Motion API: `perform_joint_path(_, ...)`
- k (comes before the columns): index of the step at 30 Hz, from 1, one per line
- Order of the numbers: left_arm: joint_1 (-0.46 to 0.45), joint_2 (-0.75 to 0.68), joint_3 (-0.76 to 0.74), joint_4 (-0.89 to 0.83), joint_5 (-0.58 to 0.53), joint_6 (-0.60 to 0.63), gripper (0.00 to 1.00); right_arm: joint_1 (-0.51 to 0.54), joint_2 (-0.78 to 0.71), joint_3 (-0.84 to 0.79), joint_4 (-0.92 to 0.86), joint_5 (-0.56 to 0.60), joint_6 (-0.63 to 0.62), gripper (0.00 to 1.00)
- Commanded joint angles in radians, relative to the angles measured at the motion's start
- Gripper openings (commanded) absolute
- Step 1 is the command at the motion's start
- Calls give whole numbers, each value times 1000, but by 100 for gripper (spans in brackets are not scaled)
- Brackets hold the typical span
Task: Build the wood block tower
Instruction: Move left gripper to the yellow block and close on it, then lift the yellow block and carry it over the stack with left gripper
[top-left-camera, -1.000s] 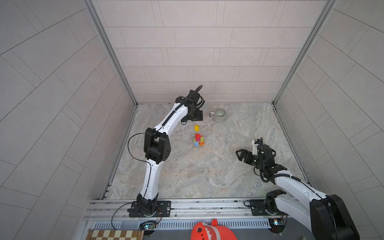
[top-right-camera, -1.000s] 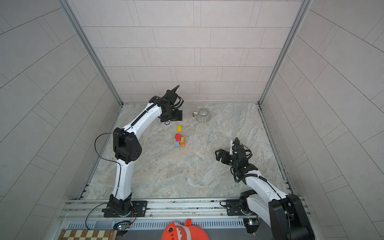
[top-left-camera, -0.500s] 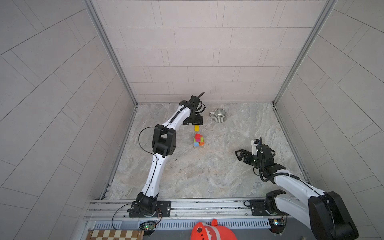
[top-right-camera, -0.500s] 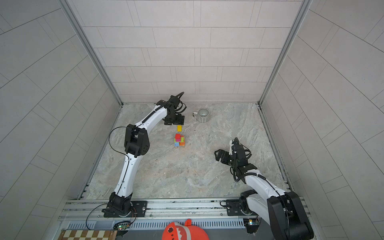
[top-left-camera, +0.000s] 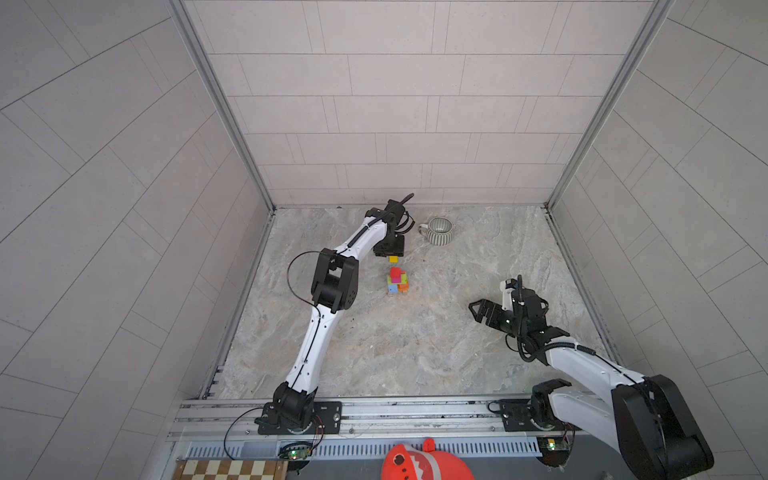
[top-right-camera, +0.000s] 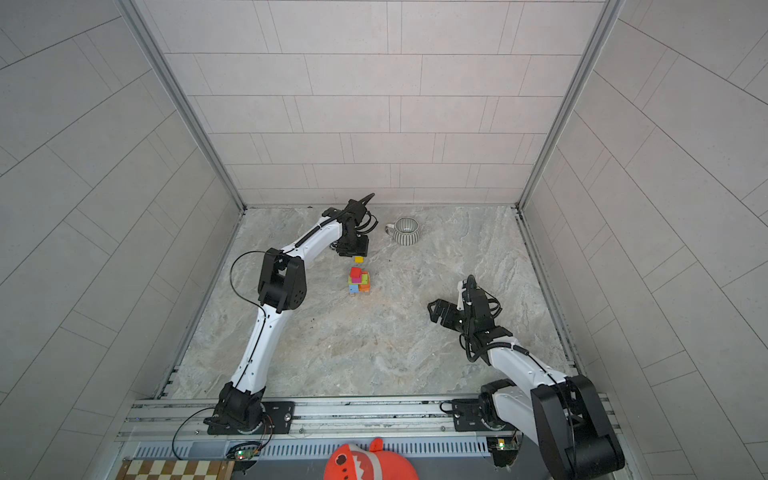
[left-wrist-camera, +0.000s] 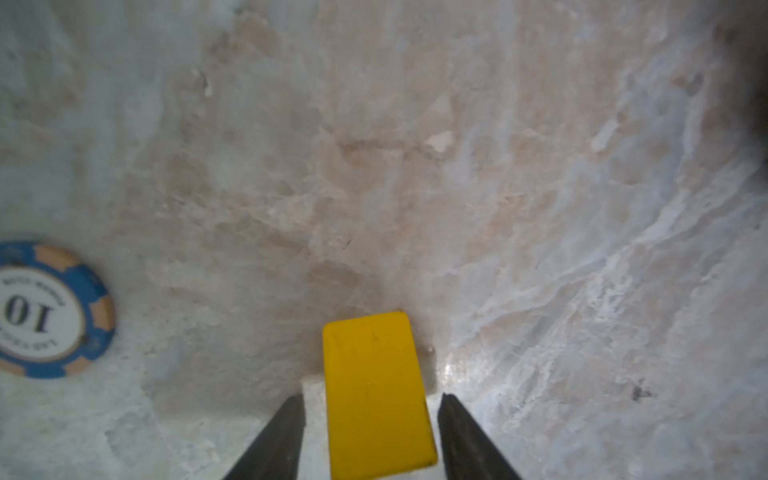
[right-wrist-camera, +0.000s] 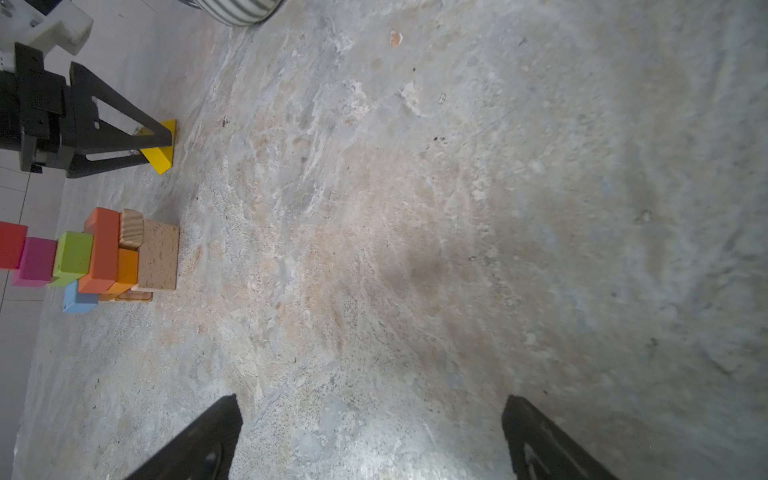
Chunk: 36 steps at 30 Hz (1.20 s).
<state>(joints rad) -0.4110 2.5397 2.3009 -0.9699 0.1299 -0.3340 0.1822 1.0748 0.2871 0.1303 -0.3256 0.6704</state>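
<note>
The left hand (left-wrist-camera: 372, 400) straddles the yellow block (left-wrist-camera: 374, 361), which lies flat on the surface (top-left-camera: 415, 353). Its jaws are narrow, with a slim gap on each side. The tower (top-left-camera: 397, 282) stands just beside the block. The right hand (right-wrist-camera: 372, 405) is wide, empty and well apart.

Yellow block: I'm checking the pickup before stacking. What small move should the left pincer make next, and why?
Probably close the left pincer onto the yellow block. In the left wrist view its fingers straddle the block with a thin gap on each side, and it lies on the table, apart from the tower, so it seems not yet gripped.
</note>
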Motion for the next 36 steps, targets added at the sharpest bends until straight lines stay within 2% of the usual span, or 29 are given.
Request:
perform_joint_path(1,-4,-2,0,-7,-25,-6,41,-3,-7,0,-6,14,-1,100)
perform_joint_path(4,-3,-20,-8,-11,-34,-4,33,-3,-1,6,-15,16,-6,99)
perform_joint_path(9,6,-88,-26,-30,-58,5,27,-3,8,19,-33,17,-14,100)
perform_joint_path(14,32,-191,-59,-56,-52,-4,27,-3,9,41,-66,18,-31,99)
perform_joint_path(19,46,-289,-60,-133,-107,-19,26,-2,11,58,-84,17,-45,100)
perform_joint_path(24,46,-369,-70,-195,-71,-22,26,-1,23,81,-113,13,-55,100)
perform_joint_path(30,30,-490,-196,-196,-22,-35,26,-1,20,95,-117,-12,-53,100)
perform_joint_path(36,-33,-591,-344,-154,-7,-53,26,4,37,122,-123,-24,-55,99)
